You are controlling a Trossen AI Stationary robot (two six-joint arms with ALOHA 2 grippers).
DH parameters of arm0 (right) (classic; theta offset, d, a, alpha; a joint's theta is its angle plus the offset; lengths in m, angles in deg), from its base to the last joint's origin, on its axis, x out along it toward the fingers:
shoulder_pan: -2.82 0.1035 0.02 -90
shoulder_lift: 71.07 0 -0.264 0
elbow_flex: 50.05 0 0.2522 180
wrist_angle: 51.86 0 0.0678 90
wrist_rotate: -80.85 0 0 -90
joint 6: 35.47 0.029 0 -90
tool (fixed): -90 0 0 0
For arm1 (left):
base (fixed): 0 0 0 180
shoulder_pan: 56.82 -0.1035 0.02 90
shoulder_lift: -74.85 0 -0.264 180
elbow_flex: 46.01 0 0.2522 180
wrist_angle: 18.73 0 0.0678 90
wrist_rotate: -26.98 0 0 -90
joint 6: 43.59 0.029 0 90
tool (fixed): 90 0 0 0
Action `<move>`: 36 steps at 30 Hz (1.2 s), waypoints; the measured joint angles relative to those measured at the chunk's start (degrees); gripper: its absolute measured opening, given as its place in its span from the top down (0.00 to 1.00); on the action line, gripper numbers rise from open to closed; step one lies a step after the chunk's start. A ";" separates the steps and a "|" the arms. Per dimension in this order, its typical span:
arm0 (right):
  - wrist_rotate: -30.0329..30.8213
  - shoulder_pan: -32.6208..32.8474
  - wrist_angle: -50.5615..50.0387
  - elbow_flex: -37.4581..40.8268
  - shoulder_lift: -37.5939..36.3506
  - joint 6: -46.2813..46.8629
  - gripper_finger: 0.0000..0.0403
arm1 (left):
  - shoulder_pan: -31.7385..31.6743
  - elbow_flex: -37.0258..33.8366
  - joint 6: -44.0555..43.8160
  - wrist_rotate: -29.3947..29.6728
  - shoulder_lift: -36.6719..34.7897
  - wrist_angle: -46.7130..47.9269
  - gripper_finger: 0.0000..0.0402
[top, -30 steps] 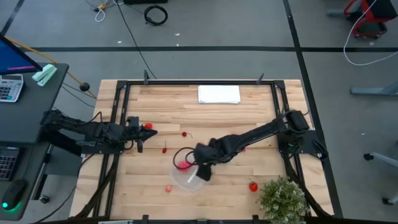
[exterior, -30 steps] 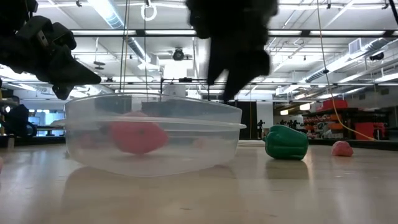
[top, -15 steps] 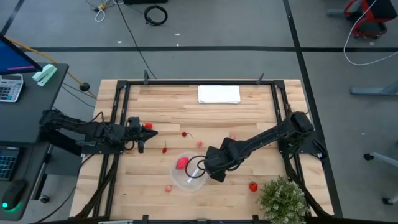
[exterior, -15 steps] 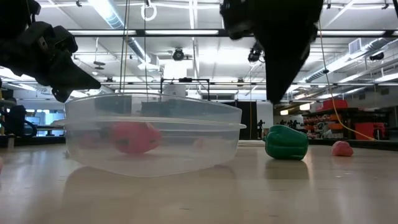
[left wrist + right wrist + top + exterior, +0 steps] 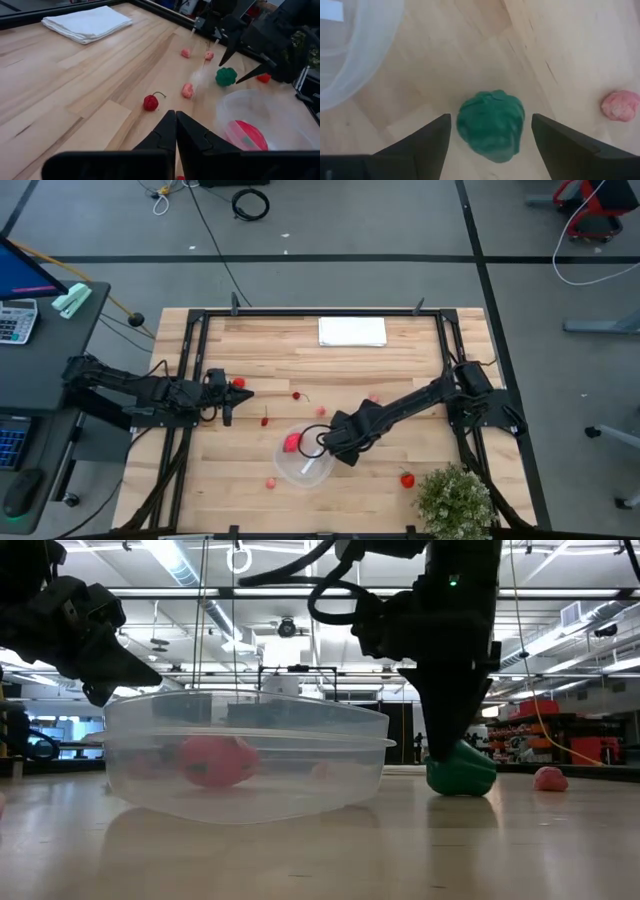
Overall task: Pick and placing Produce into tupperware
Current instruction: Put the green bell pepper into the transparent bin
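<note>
1. Looking down in the high view, we see a pale wooden table (image 5: pixel 400 355) on grey floor. The right pincer (image 5: pixel 327 442) sits beside the tupperware (image 5: pixel 304 457), which holds a red piece (image 5: pixel 292 442). The left pincer (image 5: pixel 228 397) waits near the table's left edge. A folded white cloth (image 5: pixel 352 331) lies at the far edge, a bushy plant (image 5: pixel 455 498) at the near right corner.
2. In the low view, the right pincer (image 5: pixel 447 755) hangs over the green pepper (image 5: pixel 462 773), just beside the tupperware (image 5: pixel 245 755); a lit hall lies behind.
3. In the left wrist view, our left pincer (image 5: pixel 176 119) is pressed together, with a red cherry ahead.
4. In the right wrist view, spread fingers (image 5: pixel 435 137) flank the pepper (image 5: pixel 491 124) without touching it.
</note>
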 joint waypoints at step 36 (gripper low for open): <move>0.35 -0.68 11.36 7.91 -3.60 7.06 0.42 | -0.01 -0.02 0.20 0.00 0.00 -0.11 0.95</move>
